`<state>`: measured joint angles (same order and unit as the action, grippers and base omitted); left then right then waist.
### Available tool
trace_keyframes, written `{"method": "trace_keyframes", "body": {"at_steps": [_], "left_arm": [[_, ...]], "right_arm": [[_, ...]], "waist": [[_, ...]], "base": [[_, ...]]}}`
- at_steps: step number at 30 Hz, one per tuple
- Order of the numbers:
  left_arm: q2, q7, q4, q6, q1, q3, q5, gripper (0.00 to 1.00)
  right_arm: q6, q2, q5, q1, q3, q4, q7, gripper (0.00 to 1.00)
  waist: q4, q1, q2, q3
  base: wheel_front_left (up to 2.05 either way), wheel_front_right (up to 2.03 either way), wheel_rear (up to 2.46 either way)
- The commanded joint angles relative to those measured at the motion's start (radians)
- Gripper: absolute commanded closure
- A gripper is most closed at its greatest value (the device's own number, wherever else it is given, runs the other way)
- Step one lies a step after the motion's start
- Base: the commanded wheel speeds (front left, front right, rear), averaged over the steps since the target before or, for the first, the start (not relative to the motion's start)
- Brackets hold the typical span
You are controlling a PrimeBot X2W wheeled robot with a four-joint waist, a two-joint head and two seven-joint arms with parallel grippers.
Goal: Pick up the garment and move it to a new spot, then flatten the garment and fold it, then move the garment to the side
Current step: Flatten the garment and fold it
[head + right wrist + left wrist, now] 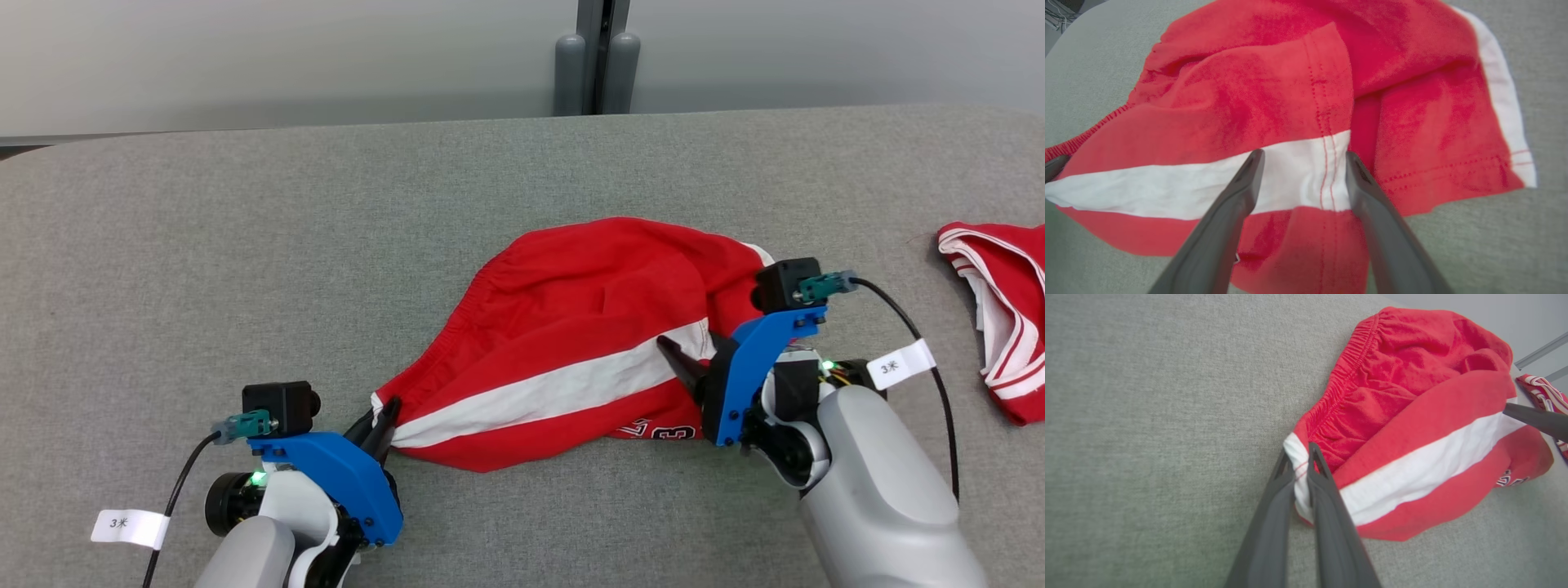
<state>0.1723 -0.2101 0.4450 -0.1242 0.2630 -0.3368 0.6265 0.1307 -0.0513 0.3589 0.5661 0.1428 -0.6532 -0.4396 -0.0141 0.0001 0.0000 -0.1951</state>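
Garment (571,310) lies crumpled on bench (245,245), white stripe (539,396) running between arms. Left end effector (382,423) pinched shut on stripe's left corner. Right end effector (1302,157) wide open, empty, straddling stripe's opposite end; probably next grip.

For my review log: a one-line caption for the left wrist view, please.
Left end effector shut on the white-striped corner of red shorts lying crumpled on a grey surface.
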Motion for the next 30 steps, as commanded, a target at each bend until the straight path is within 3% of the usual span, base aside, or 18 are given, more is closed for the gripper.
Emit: {"method": "trace_keyframes", "body": {"at_steps": [1,6,8,11,13,14,18,22,27,30], "left_arm": [[0.005,0.005,0.000,-0.006,0.016,-0.002,0.005,1.00],[0.011,0.014,0.002,-0.007,0.020,-0.003,0.010,1.00],[0.014,0.019,0.001,-0.006,0.022,0.000,0.013,1.00],[0.019,0.027,-0.002,-0.001,0.026,0.006,0.014,1.00],[0.020,0.028,-0.003,0.002,0.028,0.009,0.016,1.00],[0.021,0.030,-0.004,0.004,0.030,0.012,0.017,1.00],[0.005,0.078,-0.020,0.007,0.033,0.040,0.047,1.00],[-0.051,0.152,-0.070,-0.001,0.023,0.116,0.173,1.00],[-0.096,0.214,-0.185,-0.004,-0.006,0.198,0.342,1.00],[-0.110,0.201,-0.262,0.030,-0.015,0.227,0.468,1.00]], "right_arm": [[0.000,0.000,0.015,0.010,0.015,-0.001,-0.003,0.00],[0.000,0.000,0.067,0.001,0.076,0.025,0.021,0.00],[0.000,0.000,0.075,-0.006,0.089,0.036,0.030,0.13],[0.000,0.000,0.081,-0.015,0.101,0.047,0.035,0.55],[0.000,-0.005,0.075,-0.014,0.104,0.040,0.028,0.72],[0.000,-0.010,0.069,-0.006,0.104,0.038,0.037,1.00],[0.000,-0.010,0.079,0.019,0.089,0.044,0.086,1.00],[0.000,-0.030,0.100,0.004,0.066,0.097,0.133,1.00],[0.000,-0.081,0.141,-0.064,0.022,0.265,0.135,1.00],[0.000,-0.110,0.156,-0.109,-0.025,0.401,0.103,1.00]], "waist": [[-0.002,-0.0001,0.0000,-0.001],[-0.012,-0.0001,0.0000,-0.004],[-0.017,-0.0001,0.0000,-0.006],[-0.022,-0.0001,0.0000,-0.009],[-0.024,-0.0001,0.0000,-0.012],[-0.024,-0.0001,0.0000,-0.014],[-0.021,-0.0001,0.0000,-0.014],[-0.010,-0.0001,0.0000,0.002],[-0.006,-0.0001,0.0000,0.019],[-0.008,-0.0001,0.0000,0.015]], "base": [[0.00,0.00,0.00],[0.00,0.00,0.00],[0.00,0.00,0.00],[0.00,0.00,0.00],[0.00,0.00,0.00],[0.00,0.00,0.00],[0.00,0.00,0.00],[0.00,0.00,0.00],[0.00,0.00,0.00],[0.00,0.00,0.00]]}}
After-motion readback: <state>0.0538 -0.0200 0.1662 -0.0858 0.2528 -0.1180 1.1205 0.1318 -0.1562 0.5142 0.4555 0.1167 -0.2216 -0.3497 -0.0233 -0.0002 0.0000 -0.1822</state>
